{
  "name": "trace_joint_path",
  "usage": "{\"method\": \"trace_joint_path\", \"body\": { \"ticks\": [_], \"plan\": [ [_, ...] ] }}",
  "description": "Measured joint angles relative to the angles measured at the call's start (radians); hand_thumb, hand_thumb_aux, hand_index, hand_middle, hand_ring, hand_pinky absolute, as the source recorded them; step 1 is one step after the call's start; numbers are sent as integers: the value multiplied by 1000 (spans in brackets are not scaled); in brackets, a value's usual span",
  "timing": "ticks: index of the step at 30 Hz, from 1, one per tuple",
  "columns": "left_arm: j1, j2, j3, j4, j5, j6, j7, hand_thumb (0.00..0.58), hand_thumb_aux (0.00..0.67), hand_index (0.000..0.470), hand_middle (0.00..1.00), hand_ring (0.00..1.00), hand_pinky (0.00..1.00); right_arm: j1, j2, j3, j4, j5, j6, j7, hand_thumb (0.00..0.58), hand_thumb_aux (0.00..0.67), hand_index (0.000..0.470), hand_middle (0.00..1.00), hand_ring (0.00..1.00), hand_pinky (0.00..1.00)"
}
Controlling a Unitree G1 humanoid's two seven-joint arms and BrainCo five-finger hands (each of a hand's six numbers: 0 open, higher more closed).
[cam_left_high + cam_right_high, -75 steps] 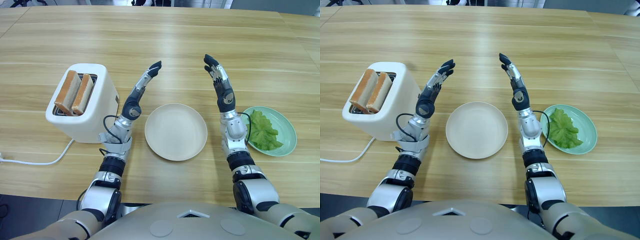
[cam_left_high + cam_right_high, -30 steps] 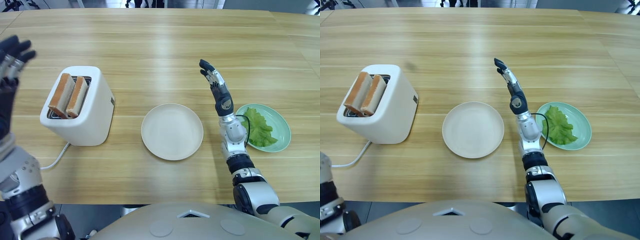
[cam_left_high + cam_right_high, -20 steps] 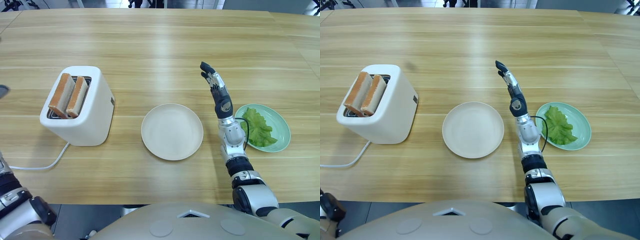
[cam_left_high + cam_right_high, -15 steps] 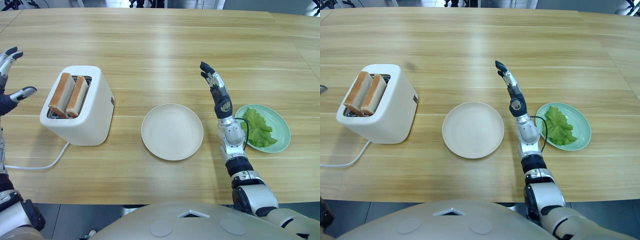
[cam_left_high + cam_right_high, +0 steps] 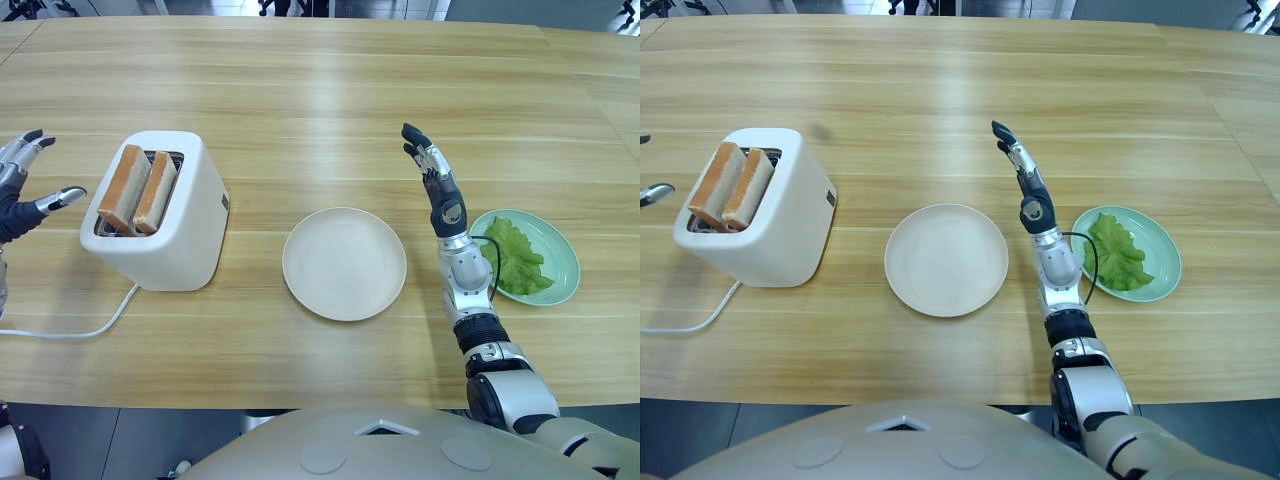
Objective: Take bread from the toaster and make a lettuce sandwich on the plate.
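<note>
Two bread slices (image 5: 140,188) stand upright side by side in the slots of the white toaster (image 5: 165,225), which sits on the left part of the wooden desk (image 5: 300,90). Their tops are well proud of the casing. Their long axis runs roughly front to back, leaning slightly to the right as it goes away from the robot.

The left robot hand (image 5: 14,192) hangs in the air just to the left of the toaster, apart from it, with its fingers spread wide and nothing in its grasp. The slices lie directly to its right, so this hand is much the nearer one for the pull. A grip across the thin faces of the outer slice looks the natural approach.

The right robot hand (image 5: 435,180) is raised between the empty cream plate (image 5: 344,300) and the green dish (image 5: 565,255) holding the lettuce (image 5: 515,255). Its fingers are straight and it holds nothing. The plate lies right of the toaster, near the desk's middle. A power cord (image 5: 70,328) trails from the toaster toward the desk's left edge.
</note>
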Motion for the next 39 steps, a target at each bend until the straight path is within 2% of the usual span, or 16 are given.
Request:
{"method": "trace_joint_path", "body": {
  "ticks": [5,22,36,37,38,39],
  "plan": [
    [29,1,-30,-2,-69,-32,-33,0,0,0,0,0,0,0,-1,0,0,-1,1,-5,0,0,0,0,0,0],
    [15,20,-149,-11,-69,-56,-34,0,0,0,0,0,0,12,-1,1,-8,-5,2,-11,0,0,0,0,0,0],
    [22,20,-160,-40,-85,-59,-40,0,0,0,0,0,0,25,0,2,-16,-5,3,-11,0,0,0,0,0,0],
    [22,20,-160,-40,-85,-59,-40,27,16,11,0,0,0,28,0,3,-20,-5,3,-11,0,0,0,0,0,0],
    [22,20,-160,-40,-85,-59,-40,27,16,11,0,0,0,30,0,4,-23,-5,4,-11,0,0,0,0,0,0],
    [21,20,-160,-40,-86,-60,-40,75,45,31,0,0,0,30,0,6,-27,-5,4,-11,0,0,0,0,0,0]
  ]
}}
